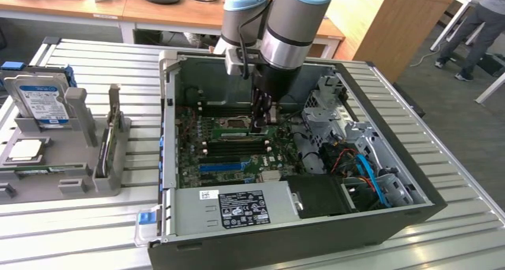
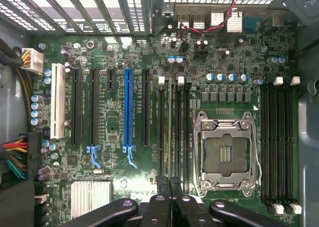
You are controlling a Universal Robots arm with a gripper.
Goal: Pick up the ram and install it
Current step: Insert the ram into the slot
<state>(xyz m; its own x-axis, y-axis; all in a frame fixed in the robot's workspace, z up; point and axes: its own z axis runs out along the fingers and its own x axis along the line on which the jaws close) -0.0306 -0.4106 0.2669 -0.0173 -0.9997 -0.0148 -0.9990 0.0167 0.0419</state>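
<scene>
— Inside the computer case (image 1: 332, 237), where is the ram (image 2: 171, 127)?
— Edge-on just above the memory slots beside the processor socket (image 2: 225, 155), not yet seated. Pincer (image 2: 169, 183) closed, tips together over its end, gripping it.

pincer (image 2: 167, 183): closed on thin ram (image 2: 171, 130), seen edge-on | ram: along memory slots (image 2: 185, 130), just beside open CPU socket (image 2: 227, 155) | motherboard (image 2: 234, 53): green, blue expansion slot (image 2: 127, 112)
</scene>
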